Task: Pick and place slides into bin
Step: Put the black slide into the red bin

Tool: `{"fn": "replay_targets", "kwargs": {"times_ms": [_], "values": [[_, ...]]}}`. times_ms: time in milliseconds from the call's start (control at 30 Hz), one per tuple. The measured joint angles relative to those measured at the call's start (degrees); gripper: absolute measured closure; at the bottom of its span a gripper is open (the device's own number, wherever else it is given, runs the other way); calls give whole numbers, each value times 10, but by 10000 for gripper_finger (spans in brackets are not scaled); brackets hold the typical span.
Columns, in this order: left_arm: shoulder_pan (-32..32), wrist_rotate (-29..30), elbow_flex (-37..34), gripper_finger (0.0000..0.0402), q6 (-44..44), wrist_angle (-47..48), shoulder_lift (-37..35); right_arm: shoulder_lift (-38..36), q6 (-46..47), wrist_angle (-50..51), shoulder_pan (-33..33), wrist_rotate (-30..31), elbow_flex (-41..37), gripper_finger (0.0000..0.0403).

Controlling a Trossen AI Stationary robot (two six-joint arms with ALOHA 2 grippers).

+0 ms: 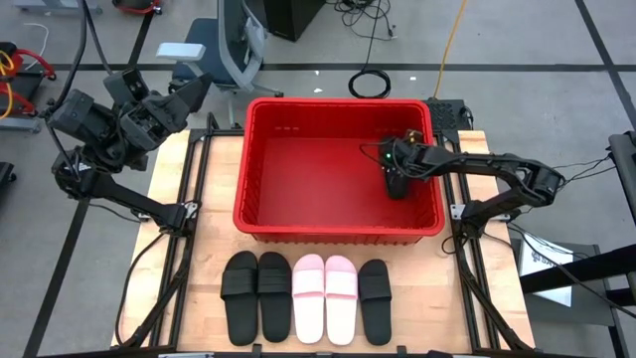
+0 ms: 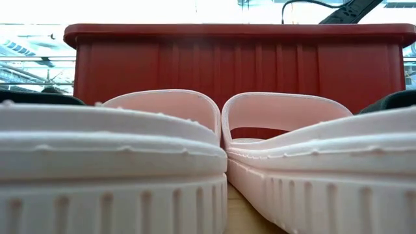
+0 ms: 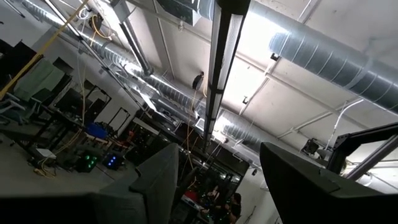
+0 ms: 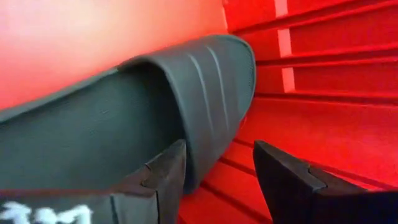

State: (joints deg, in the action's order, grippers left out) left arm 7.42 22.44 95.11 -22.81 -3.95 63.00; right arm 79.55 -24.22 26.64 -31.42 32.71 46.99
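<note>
Right gripper (image 1: 397, 185) is down inside the red bin (image 1: 260, 149), near its right wall; jaws are spread, one finger tucked under the strap of a black slide (image 4: 186, 106), nothing pinched. Left gripper (image 1: 194, 91) is parked off the bench's far-left corner, fingers spread, empty. Five slides (image 1: 307, 298) are lined up along the bench's near edge. Judged light, foam-soft, flexible; the wide strap or sole edge is best taken.

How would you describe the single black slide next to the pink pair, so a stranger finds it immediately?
Find the red bin; five slides lie in a row before it. Beside the two pink slides, opposite the black pair, lies the lone black slide, ending the row alone.
</note>
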Motion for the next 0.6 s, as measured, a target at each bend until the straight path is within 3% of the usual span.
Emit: {"fn": "replay_targets", "kwargs": {"times_ms": [333,500,600], "values": [[0,0,0,174,2,0,0,-68,34,34,0,-64,3,222],[0,0,0,174,9,0,0,-110,112,61,4,-148,4,222],[0,0,0,174,15,0,0,-140,163,60,14,-164,3,222]]}}
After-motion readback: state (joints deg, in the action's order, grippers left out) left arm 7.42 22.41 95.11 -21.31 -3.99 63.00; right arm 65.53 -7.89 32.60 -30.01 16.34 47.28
